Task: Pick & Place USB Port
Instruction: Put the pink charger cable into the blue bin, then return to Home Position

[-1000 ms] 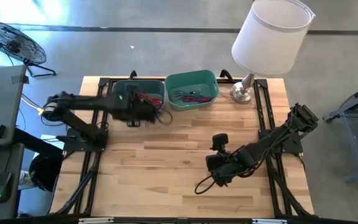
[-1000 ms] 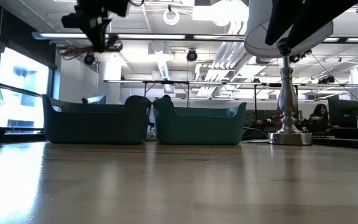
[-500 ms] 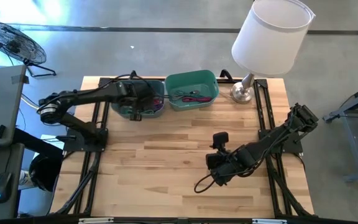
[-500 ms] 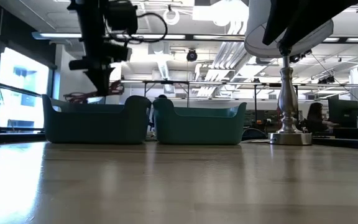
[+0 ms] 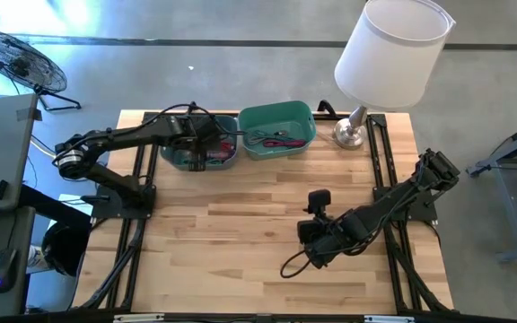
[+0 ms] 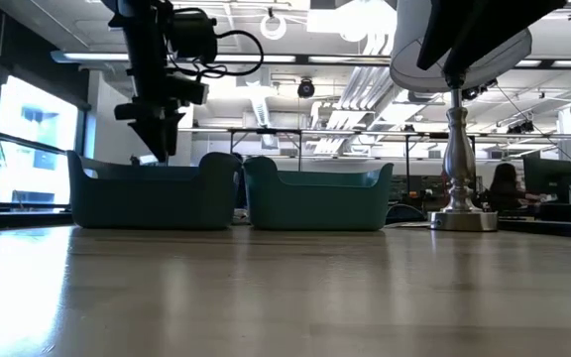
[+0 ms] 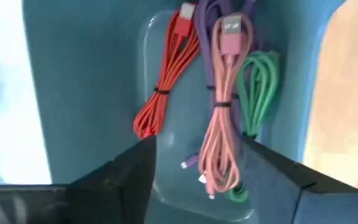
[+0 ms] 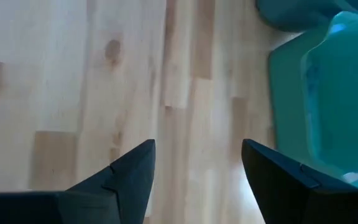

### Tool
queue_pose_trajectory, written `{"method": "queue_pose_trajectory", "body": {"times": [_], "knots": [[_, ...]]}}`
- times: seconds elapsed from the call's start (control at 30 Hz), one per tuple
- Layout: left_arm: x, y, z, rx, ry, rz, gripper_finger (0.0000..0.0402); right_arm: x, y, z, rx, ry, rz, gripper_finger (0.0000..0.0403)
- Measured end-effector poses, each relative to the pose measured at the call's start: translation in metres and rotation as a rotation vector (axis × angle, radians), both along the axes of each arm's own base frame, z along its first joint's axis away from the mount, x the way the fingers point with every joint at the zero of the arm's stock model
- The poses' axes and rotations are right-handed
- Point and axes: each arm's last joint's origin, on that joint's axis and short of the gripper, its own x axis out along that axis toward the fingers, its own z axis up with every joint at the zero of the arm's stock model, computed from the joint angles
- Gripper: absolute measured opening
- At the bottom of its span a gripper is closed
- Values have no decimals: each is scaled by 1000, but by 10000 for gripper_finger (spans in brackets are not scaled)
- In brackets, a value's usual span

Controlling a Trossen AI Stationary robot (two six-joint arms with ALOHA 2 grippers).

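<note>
My left gripper (image 5: 205,149) hangs open and empty, fingers pointing down, just above the left teal bin (image 5: 170,154); it also shows in the low view (image 6: 157,147). In the left wrist view the gripper (image 7: 199,142) looks down on coiled USB cables lying on the bin's floor: red (image 7: 163,87), pink (image 7: 222,124), green (image 7: 260,93) and purple (image 7: 207,37). My right gripper (image 5: 317,244) waits open and empty over the wooden table (image 8: 104,74) at the middle right; its wrist view (image 8: 199,144) shows bare wood between its fingers.
A second teal bin (image 5: 245,126) with more cables (image 5: 272,137) stands right of the first, at the far edge. A lamp with a white shade (image 5: 393,54) stands at the far right on a metal base (image 5: 348,135). A black cable (image 5: 293,265) trails from the right arm.
My left gripper has gone toward the far edge and down, from high in front of the left bin to just above its rim. The cable bundle that hung from it now lies in the bin, no longer in the gripper.
</note>
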Motion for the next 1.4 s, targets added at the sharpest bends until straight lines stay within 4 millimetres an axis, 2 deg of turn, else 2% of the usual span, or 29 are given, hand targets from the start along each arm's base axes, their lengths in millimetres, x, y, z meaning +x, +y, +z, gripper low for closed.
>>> {"method": "queue_pose_trajectory", "body": {"times": [0.13, 0.23, 0.3, 0.4, 0.43, 0.5, 0.57, 0.63, 0.73, 0.87, 0.97, 1.07, 1.17, 1.27, 1.4], "knots": [[-3, 0, 2, 39, 32, 14, 229, 4, -9, 2, -104, -23, -2, 219], [-8, 0, 11, 103, 105, 25, 209, 9, -24, 7, -216, -31, -3, 170], [-13, -2, 21, 99, 131, 27, 178, 10, -36, 15, -274, -39, -9, 117], [-15, -9, 39, 77, 117, 12, 109, 11, -53, 28, -291, -64, -24, 28], [-18, -12, 44, 73, 117, 6, 81, 11, -59, 33, -285, -80, -27, 15], [-21, -21, 59, 79, 85, -22, 26, 8, -70, 46, -260, -140, -51, 17], [-24, -31, 75, 105, 13, -54, 13, 2, -79, 60, -237, -178, -44, 13], [-30, -43, 92, 130, -54, -92, 13, -10, -88, 77, -198, -214, -12, 4], [-46, -62, 120, 172, -202, -156, 3, -40, -103, 108, -92, -328, 0, 3], [-84, -84, 150, 231, -417, -228, 1, -92, -124, 141, 91, -485, 30, 1], [-117, -95, 161, 267, -568, -262, 1, -130, -134, 156, 165, -588, 66, 1], [-145, -101, 158, 282, -694, -294, 1, -163, -141, 151, 222, -655, 120, 1], [-165, -104, 145, 279, -822, -331, 1, -188, -144, 133, 284, -740, 177, 0], [-172, -106, 125, 283, -887, -376, 0, -203, -145, 104, 333, -811, 227, 0], [-172, -107, 96, 288, -907, -387, 0, -211, -146, 64, 372, -860, 244, 0]]}}
